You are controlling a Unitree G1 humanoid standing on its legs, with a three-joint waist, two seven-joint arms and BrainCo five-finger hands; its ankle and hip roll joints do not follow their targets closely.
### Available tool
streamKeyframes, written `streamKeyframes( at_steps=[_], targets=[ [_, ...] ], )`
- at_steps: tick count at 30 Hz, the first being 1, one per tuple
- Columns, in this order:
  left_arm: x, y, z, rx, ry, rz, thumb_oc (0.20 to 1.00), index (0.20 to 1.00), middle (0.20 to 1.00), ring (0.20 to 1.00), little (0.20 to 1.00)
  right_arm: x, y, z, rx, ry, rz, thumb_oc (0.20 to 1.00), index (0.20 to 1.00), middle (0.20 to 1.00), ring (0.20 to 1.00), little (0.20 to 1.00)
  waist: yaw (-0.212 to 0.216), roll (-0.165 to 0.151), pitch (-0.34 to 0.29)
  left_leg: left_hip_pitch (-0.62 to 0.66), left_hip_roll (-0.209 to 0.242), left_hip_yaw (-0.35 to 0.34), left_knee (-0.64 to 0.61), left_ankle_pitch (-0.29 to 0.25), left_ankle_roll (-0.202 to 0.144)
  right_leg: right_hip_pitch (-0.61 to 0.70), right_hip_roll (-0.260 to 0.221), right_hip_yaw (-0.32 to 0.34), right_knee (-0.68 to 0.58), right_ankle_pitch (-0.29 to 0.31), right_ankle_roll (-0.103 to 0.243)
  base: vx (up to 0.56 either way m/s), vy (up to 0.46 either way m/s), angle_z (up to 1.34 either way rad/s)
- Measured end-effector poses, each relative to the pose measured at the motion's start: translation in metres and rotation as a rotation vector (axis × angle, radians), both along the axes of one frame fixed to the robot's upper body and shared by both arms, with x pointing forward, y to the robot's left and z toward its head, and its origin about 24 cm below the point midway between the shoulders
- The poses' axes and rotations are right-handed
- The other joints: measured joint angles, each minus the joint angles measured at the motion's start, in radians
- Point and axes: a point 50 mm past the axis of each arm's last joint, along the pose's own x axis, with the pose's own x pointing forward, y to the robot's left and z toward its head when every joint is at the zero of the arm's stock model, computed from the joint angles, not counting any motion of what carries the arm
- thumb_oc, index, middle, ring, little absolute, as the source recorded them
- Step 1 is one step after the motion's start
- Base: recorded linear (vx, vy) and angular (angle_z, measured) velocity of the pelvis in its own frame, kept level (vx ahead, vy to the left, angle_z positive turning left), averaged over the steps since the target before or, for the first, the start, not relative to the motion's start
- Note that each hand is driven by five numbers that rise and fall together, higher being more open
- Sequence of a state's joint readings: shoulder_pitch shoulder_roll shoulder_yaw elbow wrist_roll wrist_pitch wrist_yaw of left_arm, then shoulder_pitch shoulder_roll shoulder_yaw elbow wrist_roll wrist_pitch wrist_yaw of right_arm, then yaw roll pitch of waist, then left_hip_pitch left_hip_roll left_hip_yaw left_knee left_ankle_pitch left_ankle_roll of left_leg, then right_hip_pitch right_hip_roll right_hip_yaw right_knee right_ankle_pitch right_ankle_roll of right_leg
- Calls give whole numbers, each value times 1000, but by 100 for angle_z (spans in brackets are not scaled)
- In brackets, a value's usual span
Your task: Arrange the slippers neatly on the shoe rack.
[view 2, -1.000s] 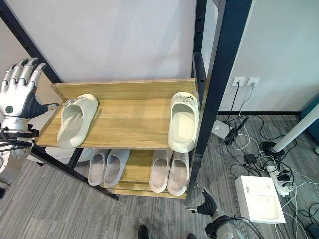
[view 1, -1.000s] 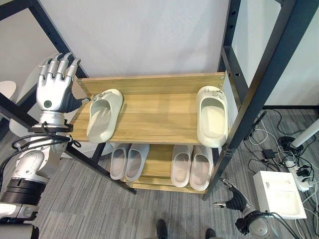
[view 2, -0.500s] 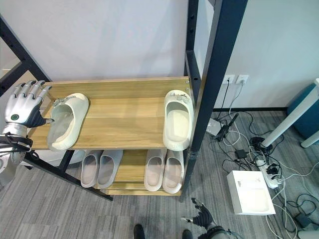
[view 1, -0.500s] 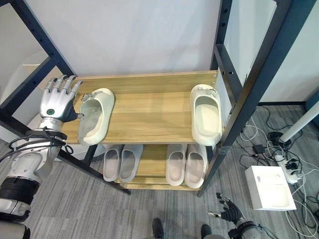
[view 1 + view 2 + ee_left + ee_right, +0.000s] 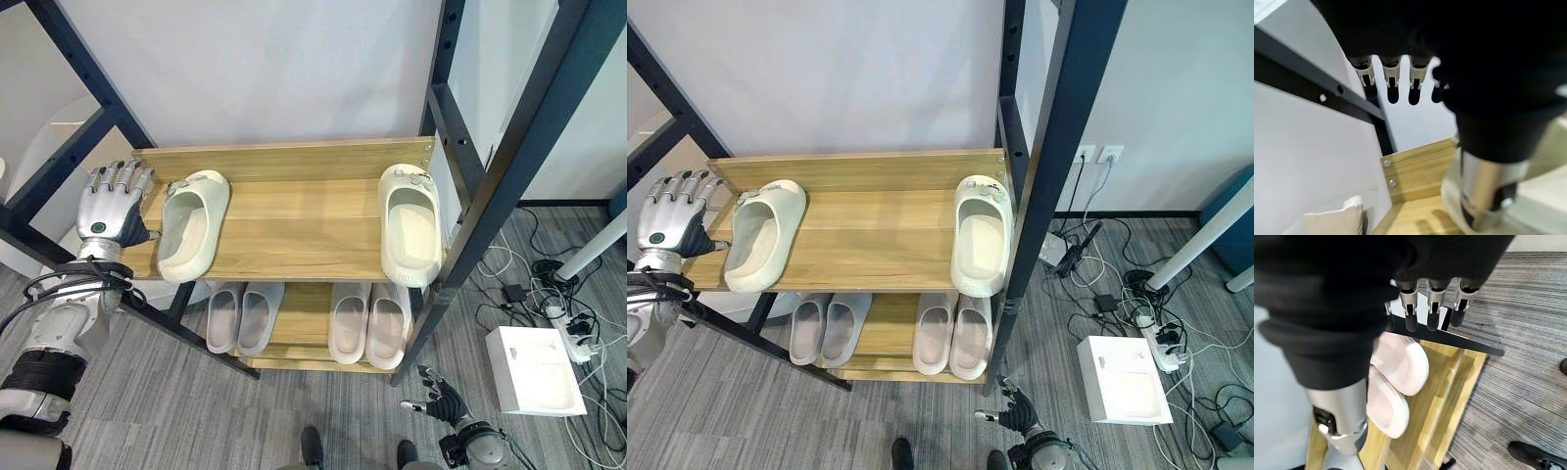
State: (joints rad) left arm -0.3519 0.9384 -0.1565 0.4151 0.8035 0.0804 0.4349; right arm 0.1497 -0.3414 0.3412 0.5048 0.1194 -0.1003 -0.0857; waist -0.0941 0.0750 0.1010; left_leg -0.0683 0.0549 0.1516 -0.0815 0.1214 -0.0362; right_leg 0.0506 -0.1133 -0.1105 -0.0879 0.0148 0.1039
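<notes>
Two cream slippers lie on the top wooden shelf (image 5: 294, 230) of the shoe rack (image 5: 284, 162), well apart: the left slipper (image 5: 191, 223) at the left end, slightly angled, the right slipper (image 5: 410, 222) at the right end, its heel reaching the shelf's front edge. Both are smooth, rounded moulded clogs with open heels and toes toward the rack's back board. On the lower shelf (image 5: 304, 338) sit two paler pairs, a left pair (image 5: 241, 316) and a right pair (image 5: 369, 323), each pair side by side and touching; the top shelf hides their toe ends.

Black metal frame bars (image 5: 509, 166) run diagonally across the right of the frame, covering the rack's right edge, and another bar (image 5: 73, 59) slants across the upper left. At lower right of the frame, on the grey ribbed carpet (image 5: 176, 411), lie a white box (image 5: 534, 370), a power strip (image 5: 573, 333) and tangled cables. Dark shoe tips (image 5: 315, 446) of a person are cut off at the bottom edge.

Just beside the left slipper, the left robot hand (image 5: 108, 201) is raised at the shelf's left end, fingers straight and spread; whether its thumb touches the slipper is hard to make out. Its wrist view shows straight fingers (image 5: 1392, 78) before a pale wall.

Low at the bottom right, the right robot hand (image 5: 436, 399) hangs near the floor, small and partly cut off; its wrist view shows fingers (image 5: 1434, 308) extended, holding nothing, with the lower pairs beyond.
</notes>
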Motion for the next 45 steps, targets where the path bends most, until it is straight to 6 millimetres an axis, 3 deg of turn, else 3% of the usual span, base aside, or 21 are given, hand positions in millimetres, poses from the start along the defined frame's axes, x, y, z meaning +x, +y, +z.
streamKeyframes(
  at_steps=[2,3,10,21,31,35,37,40,45],
  targets=[
    [1,-1,-1,-9,-2,-3,222,222,222,222,222,6,1,3,0,-17,4,1000,1000,1000,1000,1000,-1,0,0,0,0,1,0,0,0,0,0,1,0,0,0,0,0,0],
    [2,-3,-3,-36,-5,-6,200,200,200,200,200,11,2,5,0,-32,7,1000,1000,1000,1000,1000,-1,0,0,0,0,1,0,0,0,-1,0,1,0,0,0,0,0,0],
    [5,-10,-13,-69,24,-28,200,200,200,200,200,11,1,5,-6,-35,-3,1000,1000,1000,1000,1000,-7,0,0,0,0,2,-4,0,0,-1,0,2,0,0,0,0,0,0],
    [11,-18,-10,-106,11,-58,200,200,200,200,200,5,0,2,9,-14,-22,1000,1000,1000,1000,1000,-8,-6,4,2,2,13,-4,0,0,-1,0,5,0,1,0,-1,-4,0],
    [13,-82,19,-145,-136,-352,200,200,200,200,200,2,2,0,18,-8,-26,1000,1000,1000,1000,1000,-12,-9,7,3,3,15,0,0,0,-2,1,6,0,2,0,-4,-19,0],
    [19,-100,34,-145,-194,-430,200,200,200,200,200,2,2,0,26,-6,-33,1000,1000,1000,1000,1000,-25,-2,10,2,4,16,0,0,0,-3,1,8,0,1,0,-5,-18,-1],
    [24,-119,33,-150,-188,-501,200,200,200,200,200,1,1,0,24,-4,-36,1000,1000,1000,1000,1000,-37,18,20,4,4,21,0,0,0,-5,1,13,0,2,0,-2,-31,-6],
    [25,-130,28,-148,-163,-540,200,200,200,200,200,2,2,0,23,-7,-35,1000,1000,1000,1000,1000,-41,35,23,3,5,26,0,0,0,-11,1,24,0,3,-1,6,-12,-10],
    [25,-130,27,-150,-163,-539,200,200,200,200,200,1,0,0,21,-6,-47,1000,1000,1000,1000,1000,-60,40,23,3,7,28,0,0,0,-14,3,29,0,4,-1,6,-10,-3]
  ],
)
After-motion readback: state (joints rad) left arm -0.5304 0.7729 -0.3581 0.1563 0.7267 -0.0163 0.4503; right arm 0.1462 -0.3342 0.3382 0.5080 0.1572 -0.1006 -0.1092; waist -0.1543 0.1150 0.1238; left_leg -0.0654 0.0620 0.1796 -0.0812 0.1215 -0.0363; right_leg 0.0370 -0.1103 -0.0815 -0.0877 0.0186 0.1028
